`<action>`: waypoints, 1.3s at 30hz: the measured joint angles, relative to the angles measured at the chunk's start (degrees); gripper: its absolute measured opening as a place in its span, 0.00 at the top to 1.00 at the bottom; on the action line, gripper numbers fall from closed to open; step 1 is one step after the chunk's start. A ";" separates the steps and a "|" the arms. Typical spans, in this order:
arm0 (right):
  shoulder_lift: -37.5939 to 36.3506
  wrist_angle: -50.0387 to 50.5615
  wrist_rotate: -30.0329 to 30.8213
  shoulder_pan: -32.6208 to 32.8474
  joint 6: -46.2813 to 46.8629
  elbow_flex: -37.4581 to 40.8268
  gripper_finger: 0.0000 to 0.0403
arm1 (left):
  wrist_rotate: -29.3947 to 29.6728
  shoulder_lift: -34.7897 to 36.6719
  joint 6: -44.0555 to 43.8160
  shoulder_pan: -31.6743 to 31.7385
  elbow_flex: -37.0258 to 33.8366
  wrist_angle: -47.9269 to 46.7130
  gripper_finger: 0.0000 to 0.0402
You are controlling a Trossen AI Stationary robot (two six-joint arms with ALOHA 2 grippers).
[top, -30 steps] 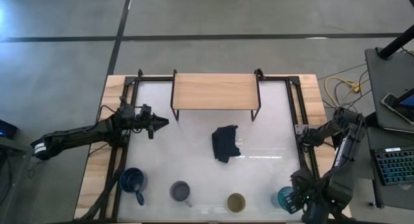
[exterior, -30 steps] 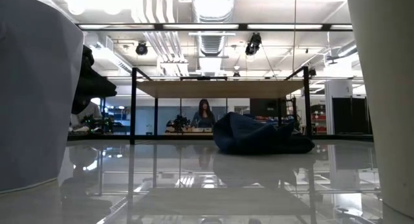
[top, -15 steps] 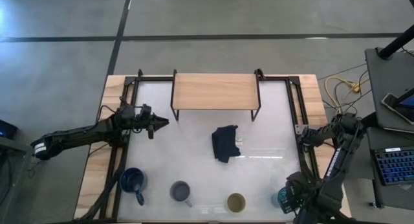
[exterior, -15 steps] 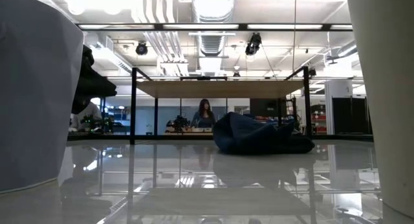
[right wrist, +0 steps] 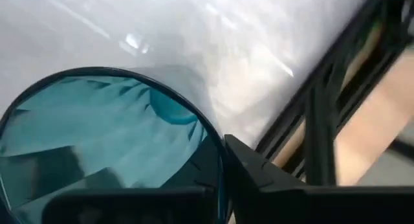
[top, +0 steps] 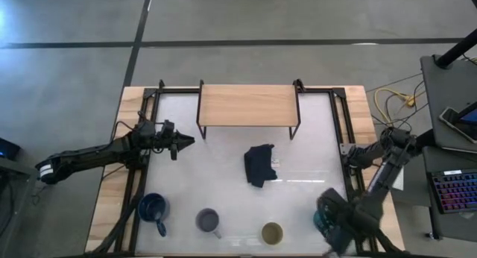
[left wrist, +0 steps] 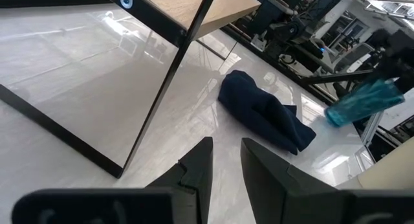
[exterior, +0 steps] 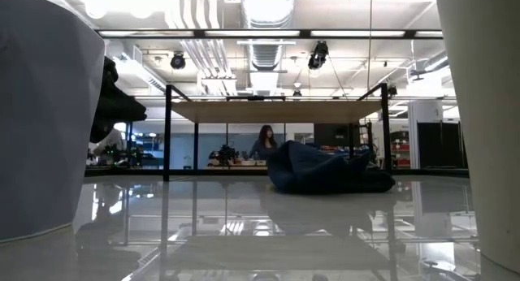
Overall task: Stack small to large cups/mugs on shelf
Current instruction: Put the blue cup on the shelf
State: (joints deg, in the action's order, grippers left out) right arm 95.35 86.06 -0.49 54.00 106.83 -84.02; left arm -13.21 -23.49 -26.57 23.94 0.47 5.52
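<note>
The light-wood shelf stands at the table's far middle, with nothing on it. A dark blue mug, a grey-lavender mug and a beige cup stand in a row along the near edge. At the row's right end is the translucent teal mug, with my right gripper shut on it from above. My left gripper hovers left of the shelf, open, nothing between its fingers. My right gripper holds the teal mug by its rim wall, coming from above and pointing down. One finger lies against the outside of the wall; the other is inside the rim. Whether the mug's base rests on the table, I cannot tell.
A crumpled dark navy cloth lies on the table between the shelf and the row of cups. Black metal rails run along the table's left and right sides. A person sits in the room beyond the shelf.
My right gripper has gone toward the table's left and far edges, rolled about its own axis, and taken hold of the teal mug. The mug has shifted a little the same way, away from the near edge.
</note>
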 joint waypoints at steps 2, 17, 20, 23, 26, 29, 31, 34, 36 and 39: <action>-1.99 1.04 2.58 -3.65 -7.11 -0.83 0.97 | 0.00 0.00 -0.01 0.00 0.00 0.01 0.83; -13.49 0.91 10.39 -41.85 -64.95 -3.25 0.98 | 0.00 0.00 -0.02 0.00 0.00 0.00 0.83; -11.64 0.44 14.38 -47.76 -76.46 -9.57 0.98 | 0.02 -0.02 -0.02 -0.02 0.00 0.00 0.83; -8.60 0.40 16.33 -53.49 -85.32 -18.54 0.98 | 0.01 -0.02 -0.01 0.00 0.00 0.01 0.83; -4.60 0.80 17.17 -59.45 -92.14 -27.96 0.98 | 0.02 -0.02 -0.01 -0.01 0.00 0.00 0.83; 0.90 4.05 16.76 -65.52 -96.96 -36.94 0.98 | 0.00 -0.02 0.00 0.00 0.00 0.00 0.83; 4.58 3.65 14.87 -69.69 -98.75 -41.46 0.98 | 0.00 -0.02 0.00 -0.02 0.00 0.00 0.83; 9.75 4.28 9.97 -75.33 -100.56 -47.70 0.98 | 0.00 -0.02 -0.02 -0.02 0.00 0.00 0.83; 12.31 3.42 9.71 -78.41 -101.76 -50.74 0.98 | 0.02 -0.02 -0.02 -0.02 0.00 0.02 0.83; 13.69 4.14 11.21 -82.56 -103.37 -50.33 0.98 | 0.00 -0.02 -0.02 -0.01 0.00 0.01 0.83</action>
State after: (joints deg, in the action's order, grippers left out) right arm 109.04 90.21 10.72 -28.56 3.45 -134.35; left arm -13.21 -23.51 -26.59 23.93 0.47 5.53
